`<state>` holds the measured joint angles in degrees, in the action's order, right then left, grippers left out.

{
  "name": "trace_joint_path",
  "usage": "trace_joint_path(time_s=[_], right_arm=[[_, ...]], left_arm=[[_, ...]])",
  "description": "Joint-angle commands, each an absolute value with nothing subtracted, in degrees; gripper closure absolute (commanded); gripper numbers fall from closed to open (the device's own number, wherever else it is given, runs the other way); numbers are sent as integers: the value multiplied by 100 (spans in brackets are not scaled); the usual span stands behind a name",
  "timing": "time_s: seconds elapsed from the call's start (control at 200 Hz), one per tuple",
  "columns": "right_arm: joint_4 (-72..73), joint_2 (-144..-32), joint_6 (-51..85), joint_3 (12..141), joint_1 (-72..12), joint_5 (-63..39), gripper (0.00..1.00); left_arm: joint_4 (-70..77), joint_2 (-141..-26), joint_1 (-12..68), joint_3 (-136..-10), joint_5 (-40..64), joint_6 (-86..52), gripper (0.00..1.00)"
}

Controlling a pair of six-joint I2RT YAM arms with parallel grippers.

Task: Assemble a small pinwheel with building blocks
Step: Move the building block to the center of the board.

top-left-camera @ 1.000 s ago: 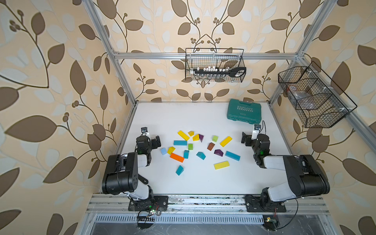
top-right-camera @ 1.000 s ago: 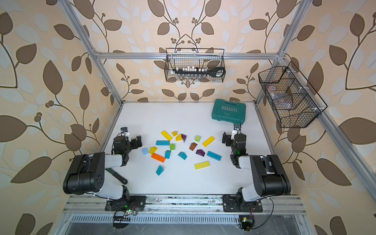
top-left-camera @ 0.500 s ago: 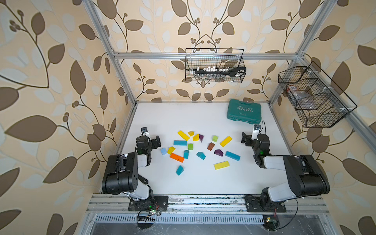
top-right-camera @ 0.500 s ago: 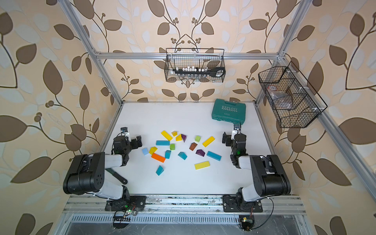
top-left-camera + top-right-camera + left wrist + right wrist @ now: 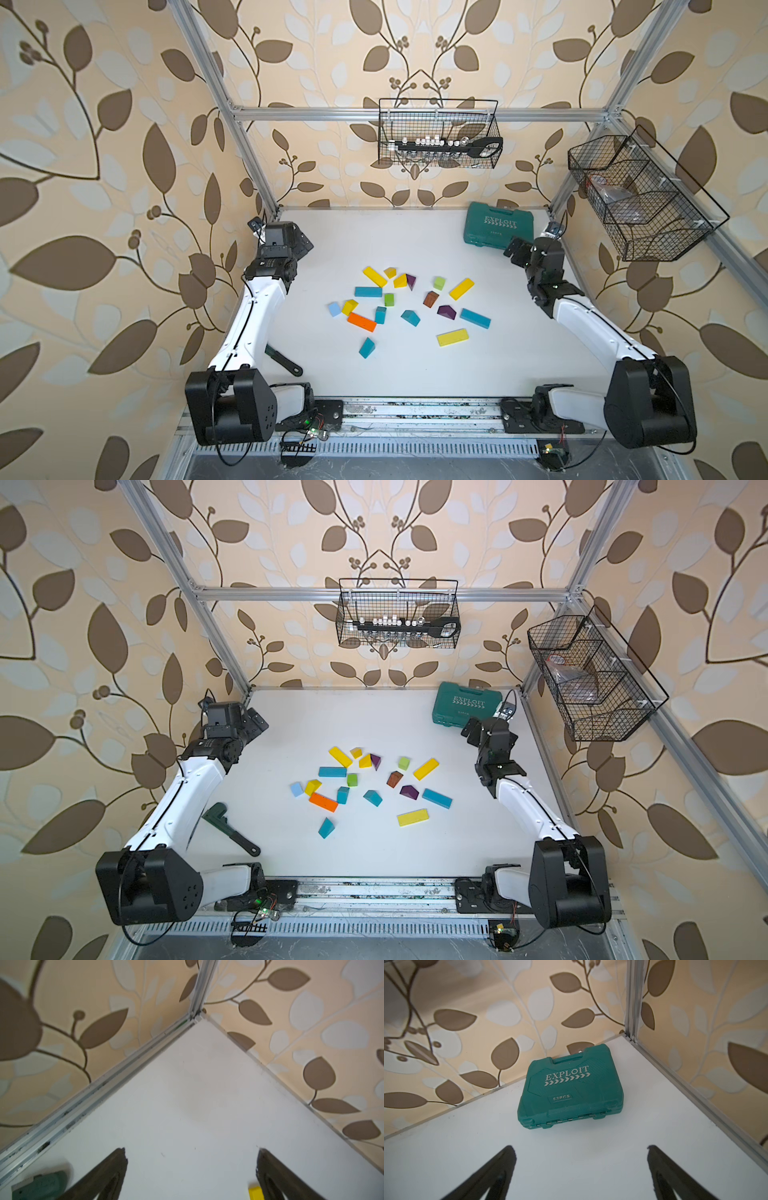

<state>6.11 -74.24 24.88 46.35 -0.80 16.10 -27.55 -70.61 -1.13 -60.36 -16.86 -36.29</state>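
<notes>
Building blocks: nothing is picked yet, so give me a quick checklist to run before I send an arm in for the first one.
1. Left gripper open and empty: ok.
2. Right gripper open and empty: ok.
3. Building blocks all lying loose on the table, none joined: ok.
4. Teal case well apart from the blocks: ok.
5. Orange bar free for a clean grasp: not ok, a teal block sits right against it.
6. Left arm clear of the dark tool lying beneath it: ok.
</notes>
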Motion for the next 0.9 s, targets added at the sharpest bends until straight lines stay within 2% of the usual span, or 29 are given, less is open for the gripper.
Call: trace_joint_path(time_s=[0.0,0.12,0.235,0.34,0.645,0.82,0.895], right_arm=[[-576,-7557,2946,4575,-135,44,0],[-741,-7385,2690,4683,-876,178,0],[-1182,-7542,2438,4941,-1395,149,0],[-1111,-7512,2275,4838,-1534,31,0],[-879,-7483,2178,4593,-1538,-188,0],[-874,-7581,2160,4557,-1532,-239,0],[-878,-7585,2158,4551,-1525,-235,0]], left_arm=[[-4092,-6818,-114,-5497,-879,-4077,1],[-4233,-6678,-105,-5198,-72,-3992,1],[-4360,-6977,-97,-5081,264,-3966,1],[-4256,-7465,45,-5091,634,-3880,4],[-4280,-8500,621,-5547,598,-3419,13],[-4387,-9063,633,-5725,456,-3332,33],[-4319,-9297,633,-5800,532,-3323,38]])
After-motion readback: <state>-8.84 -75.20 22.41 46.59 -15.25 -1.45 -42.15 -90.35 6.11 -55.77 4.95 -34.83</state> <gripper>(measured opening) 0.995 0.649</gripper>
